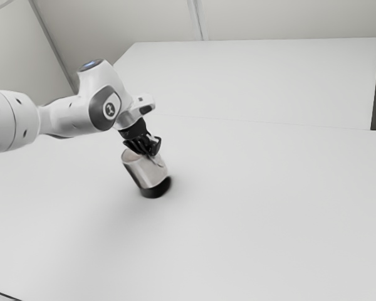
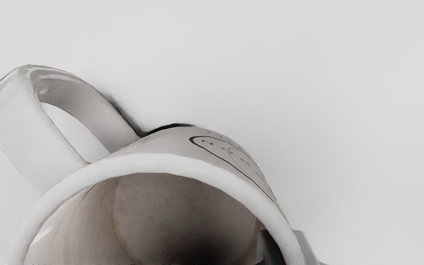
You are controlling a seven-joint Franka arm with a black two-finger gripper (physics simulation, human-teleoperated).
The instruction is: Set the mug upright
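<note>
White arm links (image 1: 62, 118) come in from the exterior view's left, and beyond them your gripper (image 1: 151, 153) has the pale mug (image 1: 148, 170) by its wall, the mouth leaning toward that left and the lower end toward the right, over or on the table (image 1: 269, 200); you can't tell whether it bears any weight there. Treat it as glazed ceramic: rigid, fairly light, slick, and apt to chip if it lands hard. In the wrist view, the handle (image 2: 9, 121) juts out well apart from your fingers (image 2: 269, 246), which straddle the rim (image 2: 160, 163), one inside the mouth and one outside, parted only by the wall they pinch. That's a sound hold on something so stiff (though smooth glaze can pivot in the pinch, so don't trust it to follow your wrist exactly). A firm, measured squeeze should suit it, with plenty of wall between the fingers rather than just the lip; the looped handle looks graspable too, but its offset could let the body swing.
</note>
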